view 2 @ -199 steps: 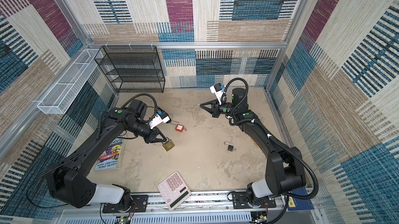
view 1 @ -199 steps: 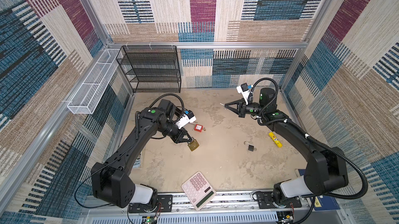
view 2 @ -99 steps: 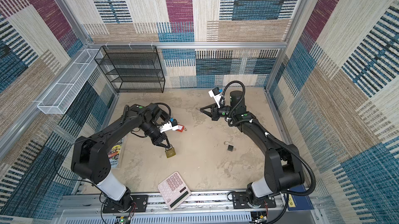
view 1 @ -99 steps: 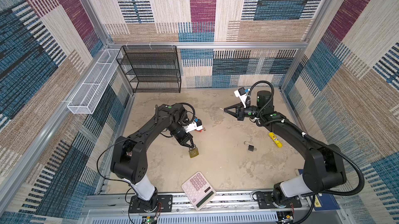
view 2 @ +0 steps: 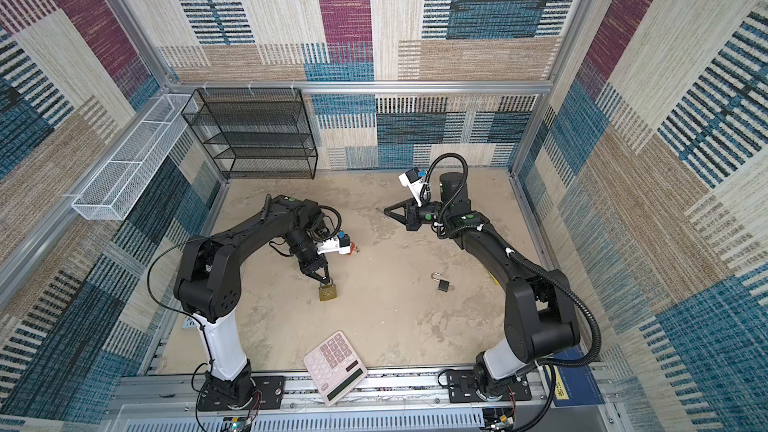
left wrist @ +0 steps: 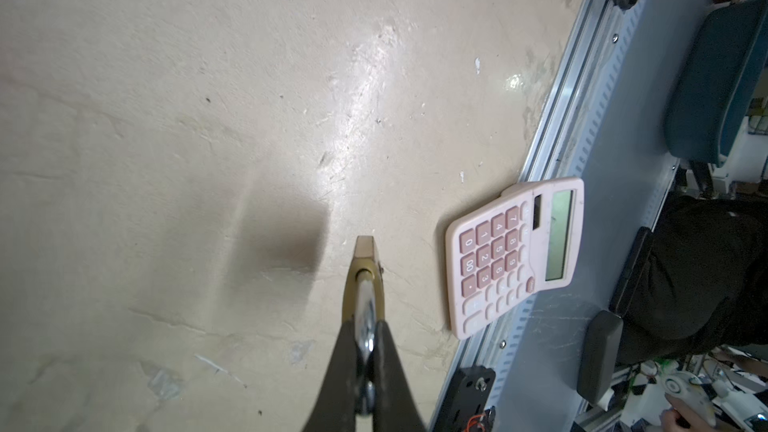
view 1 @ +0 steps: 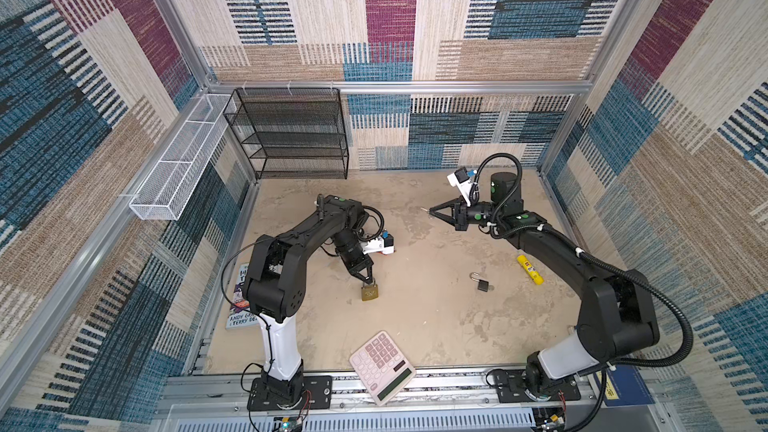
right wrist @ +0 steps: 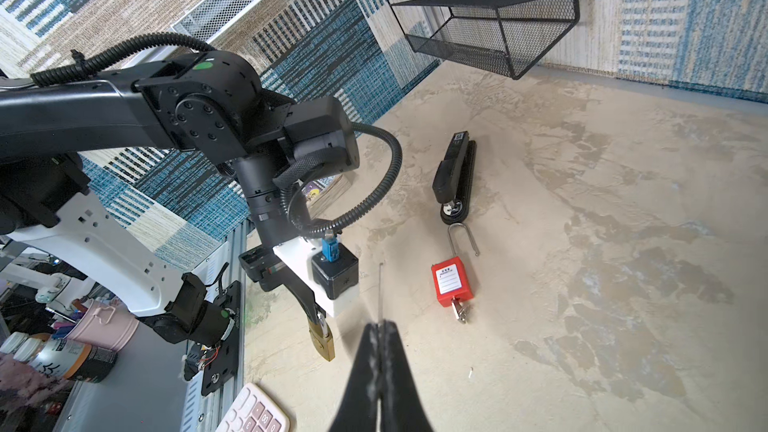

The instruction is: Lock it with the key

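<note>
A brass padlock (view 1: pixel 369 292) (view 2: pixel 328 292) hangs by its silver shackle (left wrist: pixel 365 317) from my left gripper (view 1: pixel 365 280) (left wrist: pixel 365 334), which is shut on the shackle left of the table's middle. The padlock's body (left wrist: pixel 365 263) points away from the fingers, just above the table. Farther back on the right, my right gripper (view 1: pixel 432 210) (view 2: pixel 387 210) (right wrist: pixel 379 326) is shut on a thin key (right wrist: pixel 380 288) seen edge-on, its blade sticking out past the tips. The right wrist view also shows the brass padlock (right wrist: pixel 322 340) under the left gripper.
A red padlock (right wrist: pixel 451 282) with its own key and a black stapler (right wrist: pixel 455 176) lie behind the left gripper. A small black padlock (view 1: pixel 481 283), yellow tube (view 1: pixel 530 269), pink calculator (view 1: pixel 382 365), book (view 1: pixel 241 305), black mesh shelf (view 1: pixel 291 134) and white wire basket (view 1: pixel 178 163) surround the work area.
My left arm has swung its elbow inward and carried the brass padlock slightly toward the front. The right gripper with the key has barely moved.
</note>
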{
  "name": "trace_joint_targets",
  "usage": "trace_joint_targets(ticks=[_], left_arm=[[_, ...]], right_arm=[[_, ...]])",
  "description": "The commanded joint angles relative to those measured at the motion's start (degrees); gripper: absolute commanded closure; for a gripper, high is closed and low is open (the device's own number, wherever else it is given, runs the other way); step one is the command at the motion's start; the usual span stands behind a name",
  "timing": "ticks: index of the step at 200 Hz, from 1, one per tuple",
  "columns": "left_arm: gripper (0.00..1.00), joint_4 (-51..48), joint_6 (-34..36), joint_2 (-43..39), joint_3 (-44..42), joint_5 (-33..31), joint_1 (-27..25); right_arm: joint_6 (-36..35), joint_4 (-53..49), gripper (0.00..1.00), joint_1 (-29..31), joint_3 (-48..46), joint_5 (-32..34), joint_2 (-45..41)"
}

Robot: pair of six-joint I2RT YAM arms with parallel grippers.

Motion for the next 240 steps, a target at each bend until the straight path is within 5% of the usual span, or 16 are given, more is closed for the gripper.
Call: trace_joint_targets(ticks=[1, 110, 240], left_arm=[[1.0, -2.5, 6.1, 0.8, 0.7, -1.5, 0.0], [1.0, -1.7, 12.3, 5.5, 2.9, -2.3, 0.1], [0.95, 4.5, 8.9, 9.4, 3.5, -3.4, 0.5]], right_arm=[[0.1, 0.9, 1.0, 0.0, 0.7, -0.4, 0.4], [-0.7, -1.1, 1.0, -0.1, 2.1, -1.4, 0.2], [-1.4, -1.9, 1.0, 0.0, 2.1, -2.5, 0.9]])
